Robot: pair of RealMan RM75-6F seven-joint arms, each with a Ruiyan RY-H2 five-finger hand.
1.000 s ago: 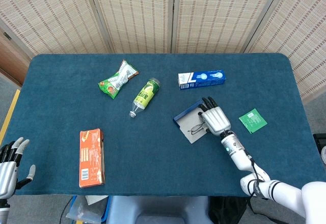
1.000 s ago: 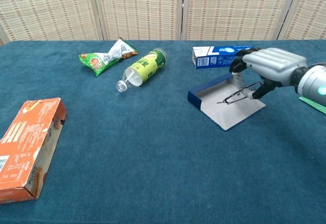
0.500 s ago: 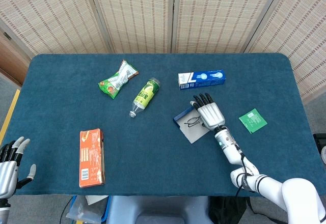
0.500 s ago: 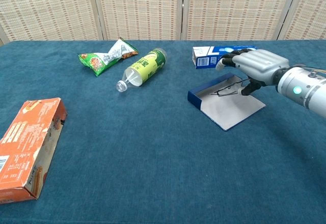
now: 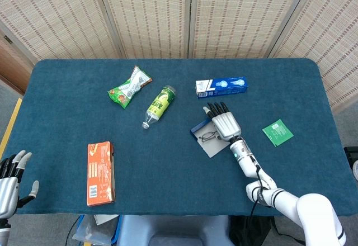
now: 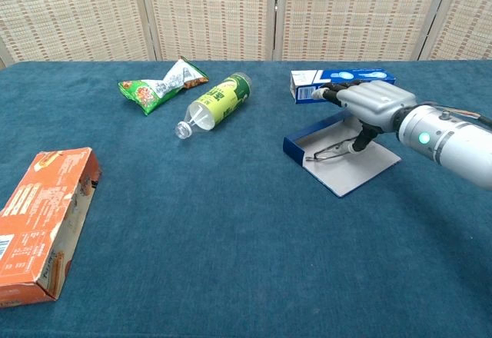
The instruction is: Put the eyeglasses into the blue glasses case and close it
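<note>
The blue glasses case (image 5: 210, 147) (image 6: 346, 172) lies open and flat right of the table's middle, its grey inside up. Thin dark eyeglasses (image 5: 207, 135) (image 6: 329, 152) are low down at the case's left part. My right hand (image 5: 224, 124) (image 6: 369, 104) is above the case, its thumb by one end of the eyeglasses, the fingers stretched forward. Whether the glasses touch the lining I cannot tell. My left hand (image 5: 9, 180) is off the table's near left corner, fingers apart, holding nothing.
A blue-and-white light bulb box (image 5: 221, 86) (image 6: 338, 83) lies just behind the case. A green bottle (image 5: 159, 106) (image 6: 217, 103) and a snack bag (image 5: 129, 86) (image 6: 161, 84) lie to the left. An orange box (image 5: 100, 173) (image 6: 42, 219) lies near left, and a green packet (image 5: 277, 132) to the right.
My right hand has carried the eyeglasses leftward over the case, toward its blue edge, and lowered them. The left hand has not moved.
</note>
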